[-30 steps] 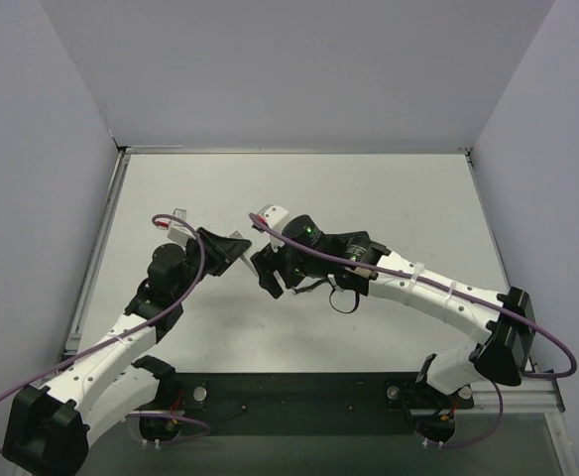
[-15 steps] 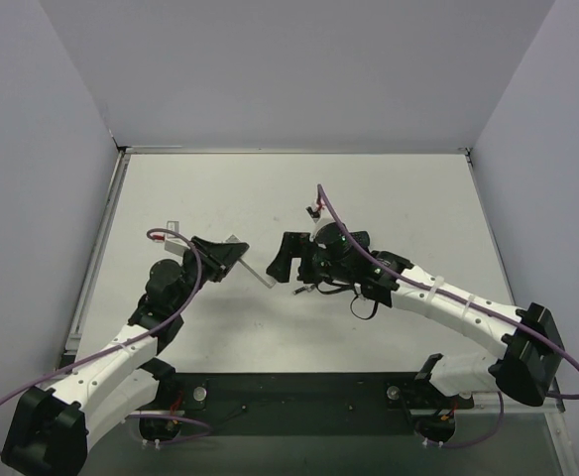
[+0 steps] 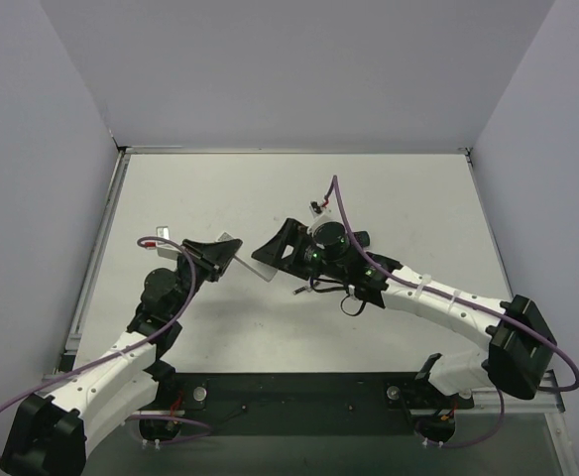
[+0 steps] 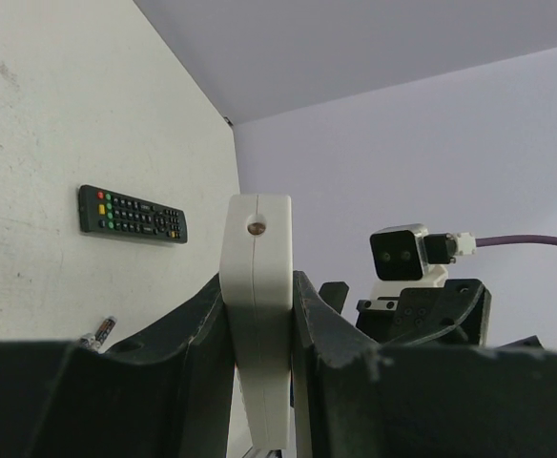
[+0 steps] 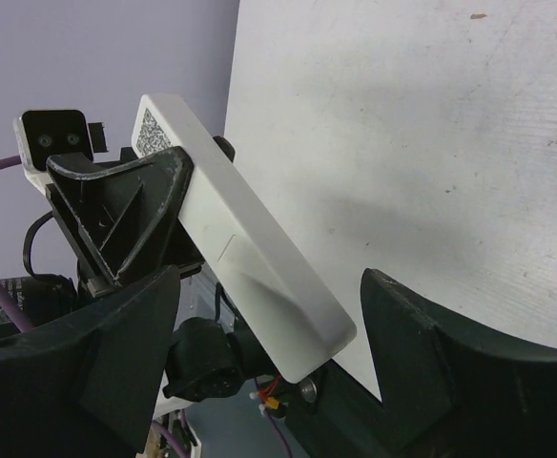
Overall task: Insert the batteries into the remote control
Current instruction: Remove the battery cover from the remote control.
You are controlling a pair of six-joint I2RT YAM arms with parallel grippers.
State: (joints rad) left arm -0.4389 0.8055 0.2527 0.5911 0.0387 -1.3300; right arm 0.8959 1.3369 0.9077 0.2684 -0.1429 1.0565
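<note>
My left gripper (image 3: pixel 224 256) is shut on the white remote control (image 3: pixel 261 267) and holds it off the table. In the left wrist view the remote (image 4: pixel 257 305) stands edge-on, clamped between the two fingers. My right gripper (image 3: pixel 273 252) is open, and the remote's free end (image 5: pixel 250 253) lies in the gap between its fingers without touching either one. One battery (image 4: pixel 100 331), a slim dark cylinder, lies on the table below my right gripper. It may be the small dark sliver in the top view (image 3: pixel 297 291). The second battery is partly in view, beside the first.
A long black many-buttoned remote (image 4: pixel 133 214) lies on the white table (image 3: pixel 399 198); in the top view my right arm hides it. Purple cables loop over both arms. Grey walls close the table at the back and sides.
My right wrist has turned and its open jaws have come up around the white remote's free end. My left gripper has kept hold of the remote and shifted slightly left.
</note>
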